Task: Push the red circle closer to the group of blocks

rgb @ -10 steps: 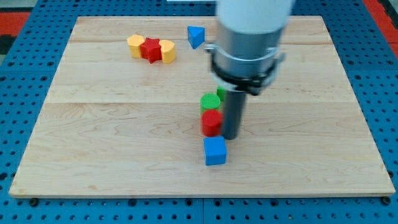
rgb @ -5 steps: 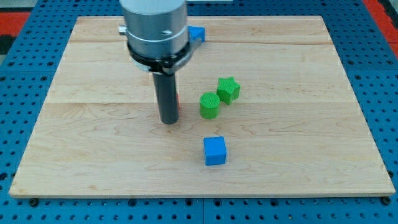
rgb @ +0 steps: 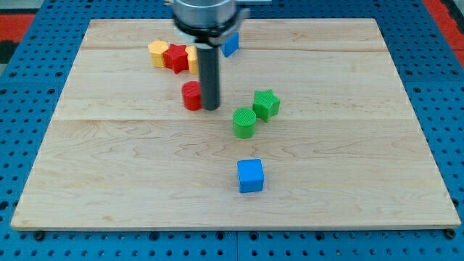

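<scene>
On the wooden counter [rgb: 109, 167], the upper left of the frame holds a tight row: a yellow block [rgb: 157, 52], a red star [rgb: 175, 57] and a second yellow block [rgb: 191, 59], partly hidden by the rod. Below them sits the red circle [rgb: 192, 96], near that group but apart from it. My tip [rgb: 211, 108] stands just beside the circle's right edge; there are no jaws, only the rod. A blue triangle [rgb: 230, 43] lies behind the rod. Right of centre stand a green circle [rgb: 244, 122] and a green star [rgb: 266, 104], with a blue cube [rgb: 251, 175] lower down.
</scene>
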`<action>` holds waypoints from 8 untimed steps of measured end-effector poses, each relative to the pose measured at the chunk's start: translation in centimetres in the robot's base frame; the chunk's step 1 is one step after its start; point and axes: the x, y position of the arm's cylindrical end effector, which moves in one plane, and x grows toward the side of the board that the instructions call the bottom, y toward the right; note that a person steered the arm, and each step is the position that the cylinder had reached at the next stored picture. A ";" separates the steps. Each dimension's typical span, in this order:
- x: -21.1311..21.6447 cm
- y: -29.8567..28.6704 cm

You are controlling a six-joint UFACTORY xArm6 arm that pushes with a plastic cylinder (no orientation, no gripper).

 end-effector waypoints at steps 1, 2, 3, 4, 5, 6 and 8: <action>0.0 -3.6; 0.0 -3.3; 0.0 -3.0; 0.3 -3.0; 0.3 -3.0; -1.4 -3.9; -1.6 -5.9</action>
